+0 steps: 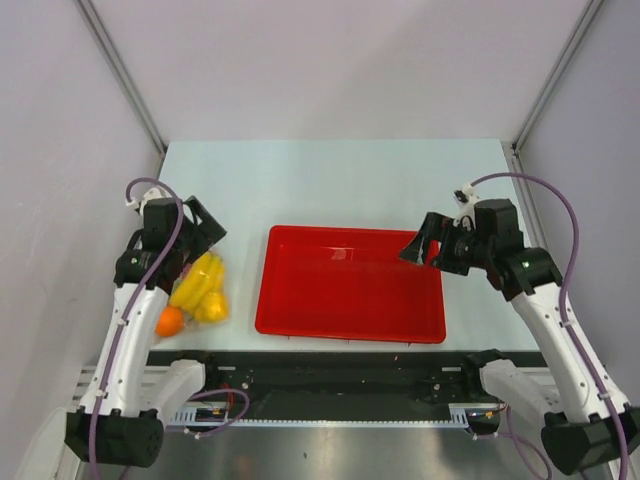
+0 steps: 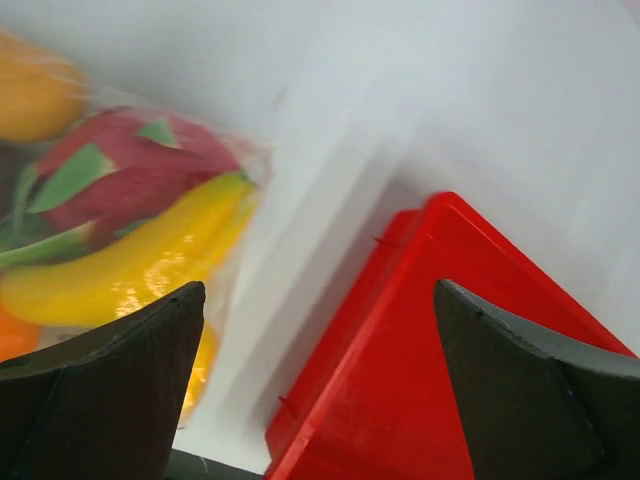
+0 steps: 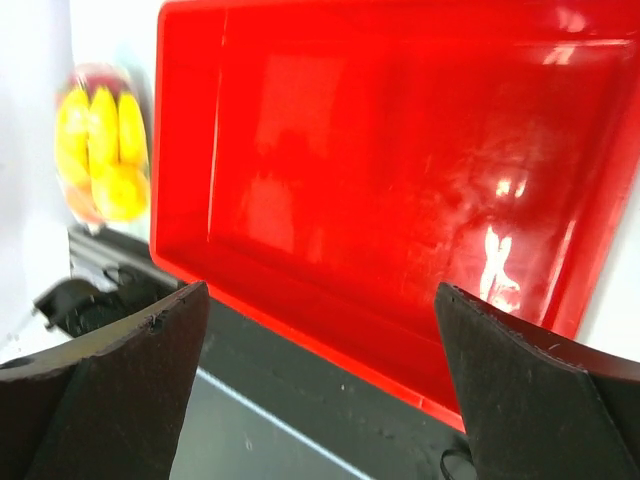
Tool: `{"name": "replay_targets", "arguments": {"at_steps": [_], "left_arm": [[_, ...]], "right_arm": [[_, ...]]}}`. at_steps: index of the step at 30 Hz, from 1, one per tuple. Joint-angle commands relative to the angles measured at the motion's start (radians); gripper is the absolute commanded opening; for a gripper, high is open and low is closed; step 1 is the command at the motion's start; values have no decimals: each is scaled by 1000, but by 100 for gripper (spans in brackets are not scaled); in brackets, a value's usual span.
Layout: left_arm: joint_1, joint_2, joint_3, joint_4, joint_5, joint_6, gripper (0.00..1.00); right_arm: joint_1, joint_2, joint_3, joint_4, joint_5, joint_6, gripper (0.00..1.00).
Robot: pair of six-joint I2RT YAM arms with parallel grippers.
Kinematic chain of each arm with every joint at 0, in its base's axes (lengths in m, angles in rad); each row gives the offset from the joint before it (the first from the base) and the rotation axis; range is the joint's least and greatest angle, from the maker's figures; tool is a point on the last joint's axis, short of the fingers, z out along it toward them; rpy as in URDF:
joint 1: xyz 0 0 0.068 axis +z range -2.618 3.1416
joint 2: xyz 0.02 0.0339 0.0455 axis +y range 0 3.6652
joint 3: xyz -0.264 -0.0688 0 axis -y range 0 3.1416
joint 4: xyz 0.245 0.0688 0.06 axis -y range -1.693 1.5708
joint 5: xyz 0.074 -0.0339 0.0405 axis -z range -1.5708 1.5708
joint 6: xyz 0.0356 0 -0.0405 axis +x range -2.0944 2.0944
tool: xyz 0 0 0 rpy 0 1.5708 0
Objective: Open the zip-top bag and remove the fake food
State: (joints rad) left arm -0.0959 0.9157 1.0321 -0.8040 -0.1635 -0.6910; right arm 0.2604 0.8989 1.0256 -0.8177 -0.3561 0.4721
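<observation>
Nearest the lens in the left wrist view, the left gripper (image 2: 318, 290) shows one dark finger in each lower corner. The jaws stand wide apart and nothing is held between them. Behind the left finger lies the zip-top bag (image 2: 215, 160), with the fake food (image 2: 150, 240) inside its clear plastic. A yellow banana bunch (image 2: 130, 275) lies under a pink-green dragon fruit (image 2: 120, 170). Whether the finger touches the bag cannot be told from this view. Between the jaws, a corner of the red tray (image 2: 400, 380) is visible.

In the top external view, the zip-top bag (image 1: 195, 292) rests on the table (image 1: 330, 180) near its front left edge. It lies just beside the left side of the red tray (image 1: 350, 285) and does not touch it. An orange (image 1: 170, 321) sits at the near end of the bag. The left gripper (image 1: 202, 228) is at the far end of the bag.

The right gripper (image 3: 320, 290) is likewise spread wide and carries nothing. Its wrist view looks between the jaws into the red tray (image 3: 400, 150), with the zip-top bag (image 3: 100, 140) blurred beyond the left rim. In the top external view, the right gripper (image 1: 418, 246) is over the right edge of the tray, well apart from the bag.
</observation>
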Motion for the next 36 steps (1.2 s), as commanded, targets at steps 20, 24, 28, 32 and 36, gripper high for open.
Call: {"name": "replay_targets", "arguments": {"at_steps": [20, 24, 28, 32, 36], "left_arm": [[443, 3, -424, 95, 17, -323, 91], [386, 47, -507, 339, 180, -424, 83], [266, 167, -440, 482, 190, -498, 83], [199, 331, -261, 493, 211, -463, 84], [186, 365, -155, 463, 243, -404, 85]], "right_arm": [[269, 170, 106, -31, -38, -72, 100], [269, 184, 122, -41, -30, -84, 100], [269, 207, 129, -37, -33, -89, 100], [269, 239, 152, -31, -43, -90, 100], [269, 273, 168, -11, -53, -95, 100]]}}
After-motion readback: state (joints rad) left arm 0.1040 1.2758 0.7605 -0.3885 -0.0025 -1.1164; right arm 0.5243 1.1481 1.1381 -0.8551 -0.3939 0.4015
